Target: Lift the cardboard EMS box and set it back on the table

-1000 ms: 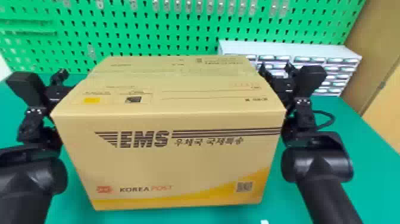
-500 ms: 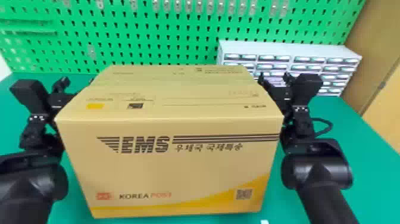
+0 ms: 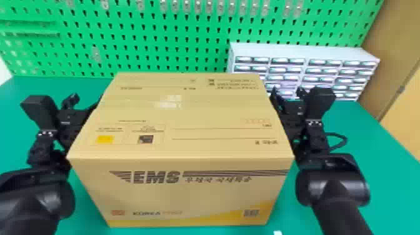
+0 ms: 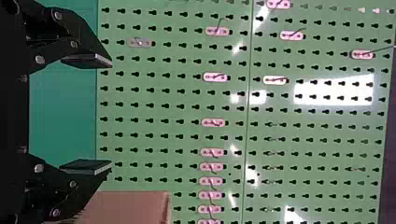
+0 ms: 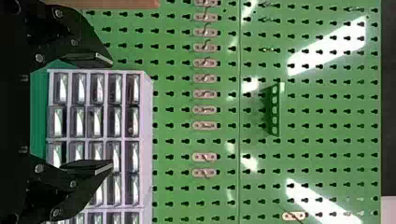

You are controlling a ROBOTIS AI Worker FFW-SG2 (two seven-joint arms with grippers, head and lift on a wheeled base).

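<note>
"Cardboard EMS box (image 3: pixel 178 200) was seen upright between the left jaws and the right jaws, over the tabletop (image 3: pixel 390 175). Was it gripped by either?"

"No grip was shown. On the left, the fingers (image 4: pixel 88 61) were parted wide, with nothing held between them. On the right, the other pair of fingers (image 5: pixel 91 166) was spread just as wide, and nothing was clasped there either. The box was flanked by both jaws, so it was probably meant to be carried by pressure on its sides."

"And beyond the right jaws?"

"A drawer cabinet (image 3: pixel 306 51) was seen there, well apart from the box's near face."

"Which step was judged to be in hand?"

"The setting-down, most likely. The box was held level and low between the jaws, though whether its base was touched by the tabletop could not be told."

"What was called for next?"

"Any gap beneath was to be closed first, with the jaws kept level with each other. Only then were they to be moved outward evenly. If one side were freed too soon, the box could be tipped or dragged towards the other jaws."
</note>
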